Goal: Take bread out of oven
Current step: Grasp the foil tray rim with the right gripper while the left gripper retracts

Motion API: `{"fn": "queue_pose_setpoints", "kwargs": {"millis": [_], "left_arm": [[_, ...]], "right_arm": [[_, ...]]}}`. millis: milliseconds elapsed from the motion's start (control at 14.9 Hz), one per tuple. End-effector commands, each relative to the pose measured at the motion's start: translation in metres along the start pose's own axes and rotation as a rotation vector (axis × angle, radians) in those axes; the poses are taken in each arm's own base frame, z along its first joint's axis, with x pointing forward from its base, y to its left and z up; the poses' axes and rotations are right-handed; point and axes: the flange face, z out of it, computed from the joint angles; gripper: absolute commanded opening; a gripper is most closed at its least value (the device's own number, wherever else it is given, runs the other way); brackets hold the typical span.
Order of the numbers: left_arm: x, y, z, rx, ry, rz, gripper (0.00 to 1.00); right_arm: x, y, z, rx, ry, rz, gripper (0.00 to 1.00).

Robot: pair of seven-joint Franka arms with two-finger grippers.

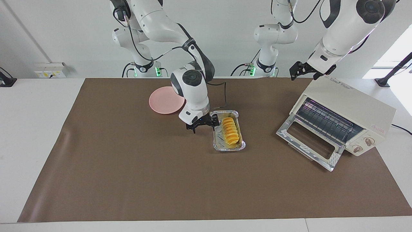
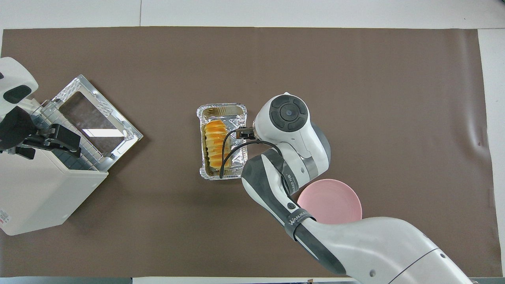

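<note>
The bread (image 1: 230, 130) lies in a foil tray (image 1: 216, 145) mid-table, well apart from the oven (image 1: 354, 103), whose door (image 1: 309, 141) hangs open at the left arm's end. The right gripper (image 1: 203, 126) sits low just beside the tray, at the rim toward the right arm's end, jaws apart. I can't tell whether a finger touches the foil. The left gripper (image 1: 304, 71) waits above the oven, jaws apart. As I see it, light foil could skid or tip if nudged, spilling the loaf. The plate (image 1: 164, 100) lies close by, nearer the robots; the arm's elbow could clip it.
</note>
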Motion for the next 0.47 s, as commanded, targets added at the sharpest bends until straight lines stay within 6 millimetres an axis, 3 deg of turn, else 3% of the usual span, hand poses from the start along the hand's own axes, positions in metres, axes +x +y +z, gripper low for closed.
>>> {"fn": "queue_pose_setpoints", "kwargs": {"millis": [0, 134, 403], "left_arm": [[-0.008, -0.002, 0.013, -0.009, -0.002, 0.008, 1.0], [-0.008, -0.001, 0.014, -0.008, -0.005, 0.013, 1.0], [-0.012, -0.003, 0.005, -0.007, 0.022, 0.006, 1.0]], "right_arm": [[-0.008, -0.017, -0.002, 0.056, -0.009, 0.049, 1.0], [-0.012, -0.028, -0.005, 0.089, -0.018, 0.064, 1.0], [-0.016, -0.027, 0.004, 0.091, -0.012, 0.066, 1.0]]}}
